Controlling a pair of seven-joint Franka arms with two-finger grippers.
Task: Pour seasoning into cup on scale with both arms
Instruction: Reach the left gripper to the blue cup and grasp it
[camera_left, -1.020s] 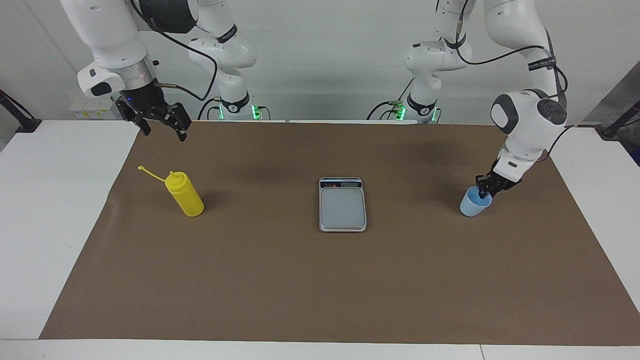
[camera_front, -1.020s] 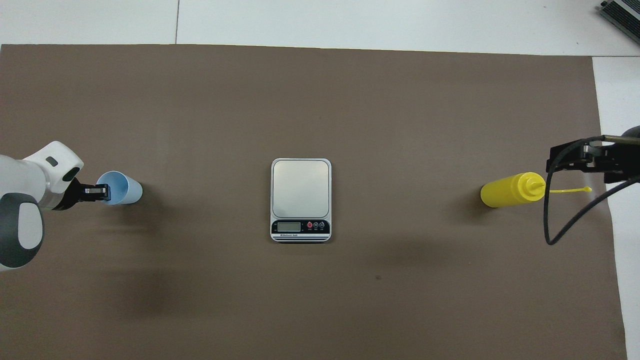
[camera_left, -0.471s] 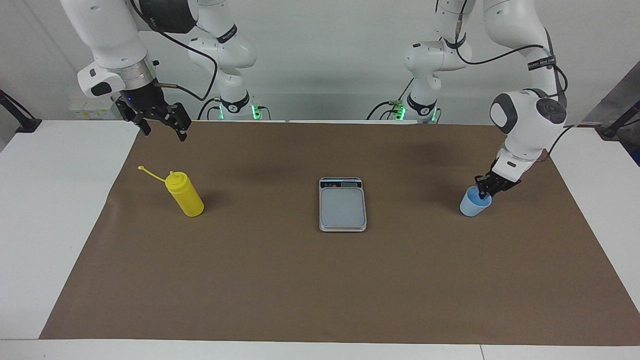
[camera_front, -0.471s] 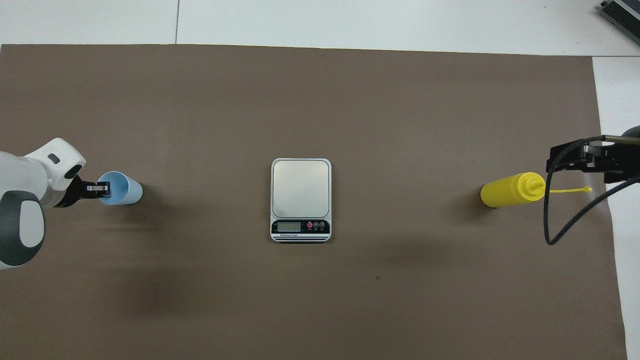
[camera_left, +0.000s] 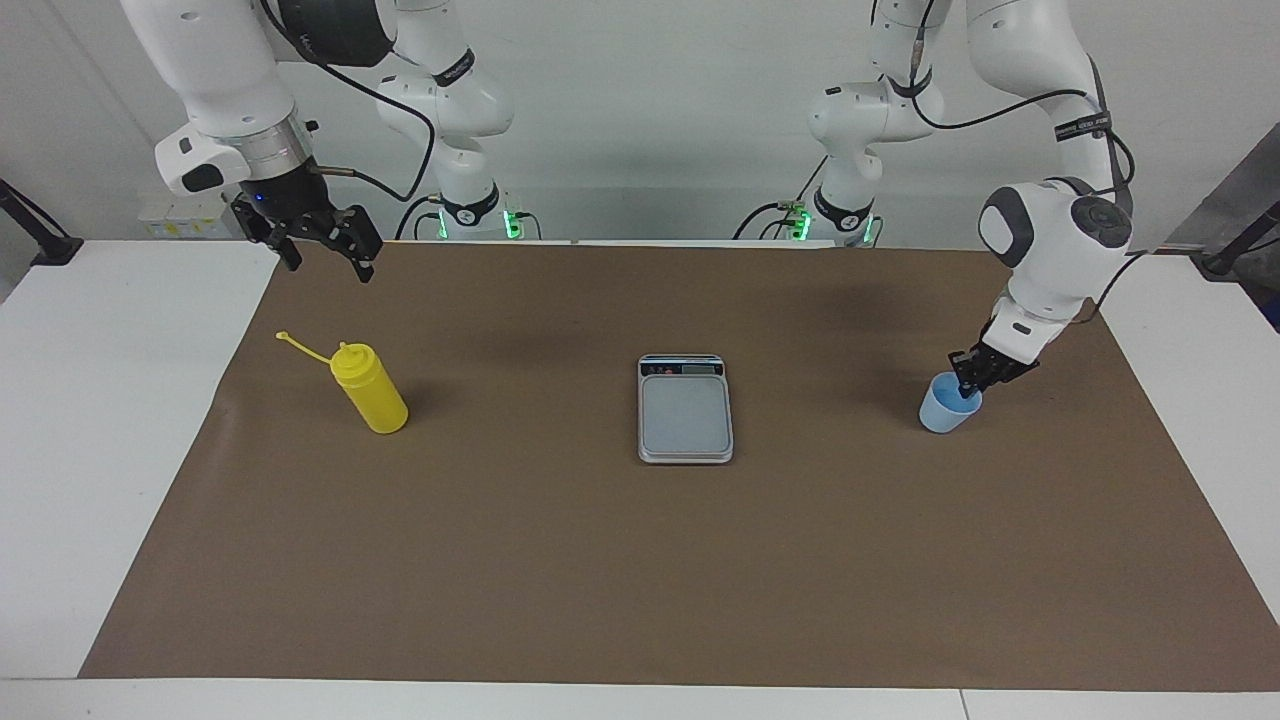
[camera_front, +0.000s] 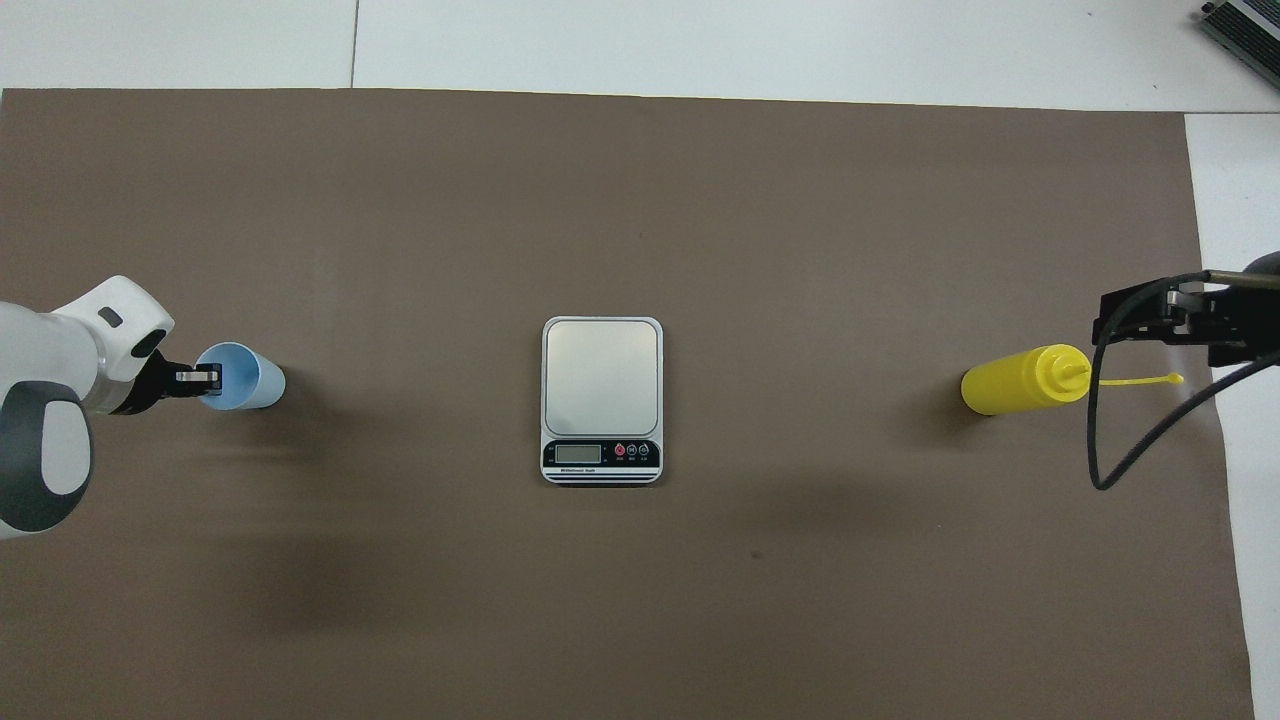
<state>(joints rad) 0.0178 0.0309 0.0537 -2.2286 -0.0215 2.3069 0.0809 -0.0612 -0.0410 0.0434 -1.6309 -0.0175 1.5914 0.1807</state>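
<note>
The yellow seasoning bottle (camera_left: 370, 393) stands on the brown mat toward the right arm's end, its tethered tip cap sticking out sideways; it also shows in the overhead view (camera_front: 1020, 380). My right gripper (camera_left: 328, 262) hangs open and empty in the air, above the mat and apart from the bottle. The silver-grey scale (camera_left: 685, 408) lies bare mid-mat, its display toward the robots (camera_front: 601, 398). The light-blue cup (camera_left: 948, 405) stands on the mat toward the left arm's end. My left gripper (camera_left: 966, 388) is closing on the cup's rim (camera_front: 240, 376), one finger inside.
The brown mat (camera_left: 640, 560) covers most of the white table (camera_left: 80, 420). Black cables hang from the right arm (camera_front: 1130, 440). Bare mat lies between the scale and both the cup and the bottle.
The left arm's wrist has shifted slightly at the cup's rim; the cup stays in place on the mat. The right arm, bottle and scale have not moved.
</note>
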